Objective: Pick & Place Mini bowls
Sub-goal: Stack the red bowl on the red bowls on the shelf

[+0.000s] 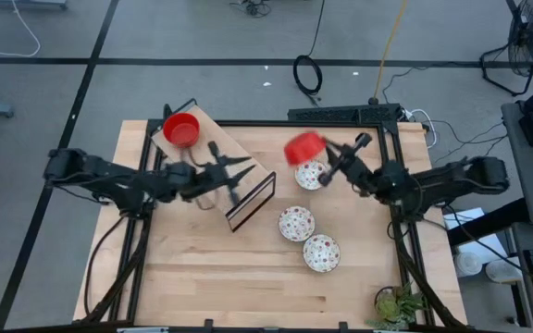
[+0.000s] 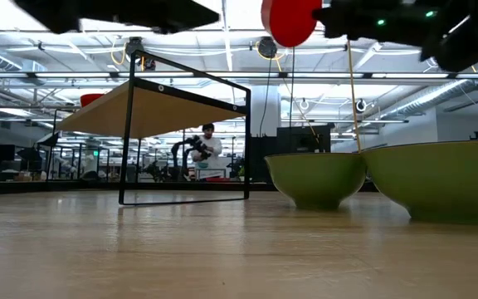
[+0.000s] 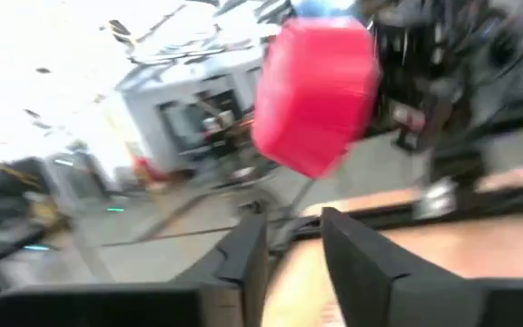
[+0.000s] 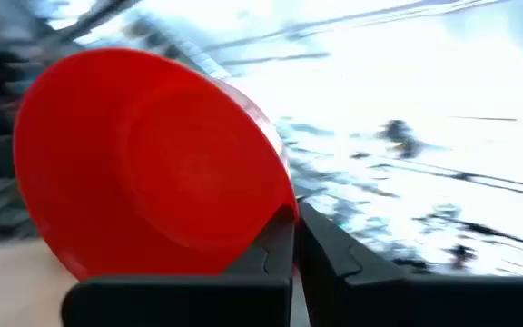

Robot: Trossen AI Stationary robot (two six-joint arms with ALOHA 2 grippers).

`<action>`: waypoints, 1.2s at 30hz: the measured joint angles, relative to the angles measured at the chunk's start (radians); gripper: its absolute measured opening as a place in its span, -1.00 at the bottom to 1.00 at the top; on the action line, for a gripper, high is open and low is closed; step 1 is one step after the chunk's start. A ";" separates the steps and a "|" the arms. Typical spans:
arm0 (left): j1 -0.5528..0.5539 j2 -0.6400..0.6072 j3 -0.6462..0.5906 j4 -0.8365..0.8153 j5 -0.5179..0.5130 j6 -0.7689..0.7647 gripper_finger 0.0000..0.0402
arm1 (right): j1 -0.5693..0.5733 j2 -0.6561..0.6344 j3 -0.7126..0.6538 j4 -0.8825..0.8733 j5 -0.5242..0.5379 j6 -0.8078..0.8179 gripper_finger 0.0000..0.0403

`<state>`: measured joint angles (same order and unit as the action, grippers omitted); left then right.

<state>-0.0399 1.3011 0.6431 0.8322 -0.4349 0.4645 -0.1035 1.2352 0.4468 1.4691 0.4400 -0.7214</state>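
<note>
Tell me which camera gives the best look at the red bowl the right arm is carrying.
The right wrist view: the red bowl fills the picture, its rim pinched in the shut right pincer. The high view shows it small and blurred above the table; the low view catches only its underside at the top edge; the left wrist view shows it blurred.

Two dark arms reaching in over the table from opposite sides, both stretched toward the middle. Left gripper point(image 1: 234, 178) out past the elbow, hovering high, fingers point(image 3: 243, 259) a little apart with nothing between them. Right gripper point(image 1: 327, 153) lifted well up off the surface, wrist angled inward, fingers point(image 4: 275, 250) pinched tight on the rim of a red mini bowl point(image 4: 143, 159) held tilted in the air.
</note>
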 joint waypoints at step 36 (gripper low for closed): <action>0.116 0.302 0.450 0.062 -0.395 0.725 -0.21 | -0.218 0.284 0.250 0.030 -0.130 0.163 -1.00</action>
<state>0.0761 1.6032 1.0931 0.8942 -0.8297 1.1898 -0.3218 1.5192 0.6971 1.4989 0.3095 -0.5587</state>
